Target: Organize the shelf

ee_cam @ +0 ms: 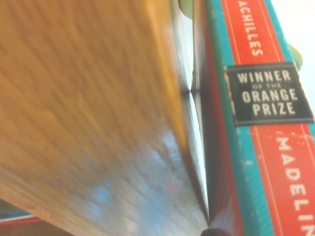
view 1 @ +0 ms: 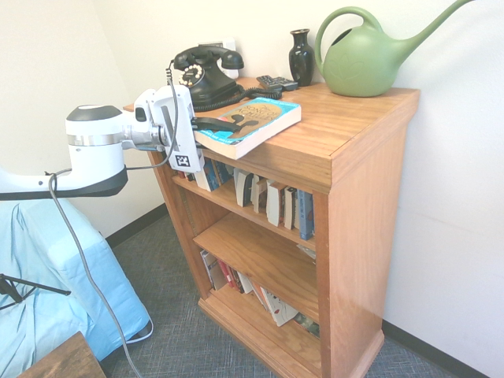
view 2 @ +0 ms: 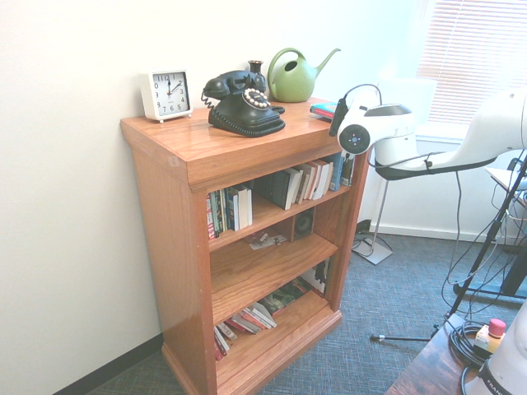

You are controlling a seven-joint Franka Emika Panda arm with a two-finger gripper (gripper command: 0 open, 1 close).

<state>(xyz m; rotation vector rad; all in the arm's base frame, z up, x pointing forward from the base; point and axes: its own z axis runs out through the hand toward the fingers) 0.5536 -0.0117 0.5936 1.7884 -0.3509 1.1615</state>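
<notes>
Left to right in the first exterior view: a pale blue draped object (view 1: 55,276) occupies the lower left corner. The white arm (view 1: 94,150) enters from the left, held roughly level. Its gripper (view 1: 224,124) has dark fingers (view 1: 216,124) pressed together on the near edge of a book (view 1: 252,122), one finger visible on the cover. The book is tilted on the shelf (view 1: 346,157), its near corner overhanging the front edge of the top. The cover is teal-edged with a tan picture; the wrist view shows its red and teal spine (ee_cam: 256,128) at close range, printed "WINNER OF THE ORANGE PRIZE", with the wooden top edge (ee_cam: 88,113) beside it.

The shelf stands against a white wall, its left side toward a corner of the room. On its top, behind the book: a black rotary telephone (view 1: 206,75), a small dark remote-like item (view 1: 277,82), a dark vase (view 1: 301,57) and a green watering can (view 1: 366,55) at the right rear. The second exterior view adds a white square clock (view 2: 165,94) at the far end of the top.

Upper tier: upright books (view 1: 272,201). Middle tier: mostly bare in this view. Lower tier: books leaning over (view 1: 244,287). Floor: grey carpet (view 1: 189,339)
</notes>
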